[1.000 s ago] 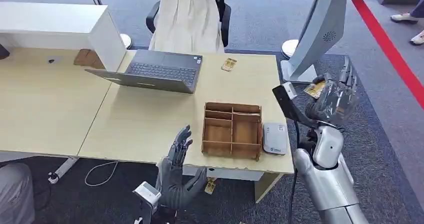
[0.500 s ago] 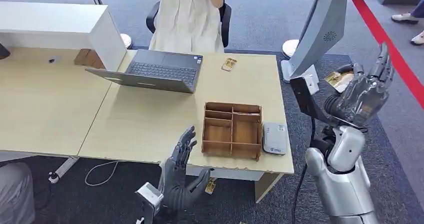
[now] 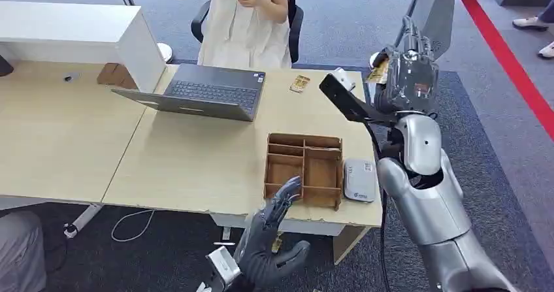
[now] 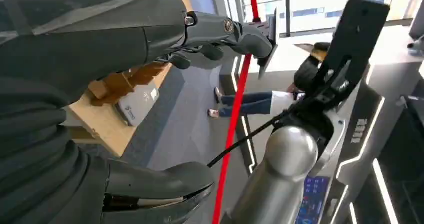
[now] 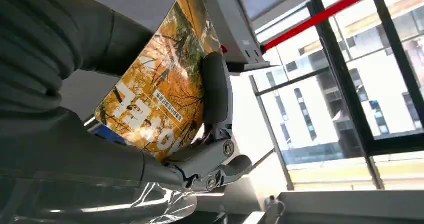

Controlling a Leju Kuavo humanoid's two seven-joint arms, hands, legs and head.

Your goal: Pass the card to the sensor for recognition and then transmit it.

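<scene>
right robot hand [image 3: 410,70] has shifted slightly inward since half a second ago: it's still out over the carpet right of the surface, now raised a little higher, in front of the grey kiosk post [image 3: 436,8]. left robot hand [image 3: 271,236] has shifted right along the near edge and now sits just below the wooden organizer [image 3: 303,170].

near to far:
- left robot hand: fingers spread, thumb out, holding nothing. it hangs in front of the near edge of the surface [image 3: 189,155], fingertips reaching up toward the organizer's front wall.
- wooden organizer: sits on the near right part of the surface. white card reader [image 3: 359,179] lies flat just to its right, touching or nearly so.
- right robot hand: fingers closed around the card [image 5: 160,91]. in the right wrist view a bent finger presses on the edge of the card's orange autumn-leaf print with white lettering; in the head view just a sliver of the card shows at the hand's left side.
- open laptop [image 3: 202,93] further back on the surface, a second small card [image 3: 300,83] lying flat near the far edge to its right.
- person in a light dress [image 3: 245,24] seated at the far side, behind the laptop.
</scene>
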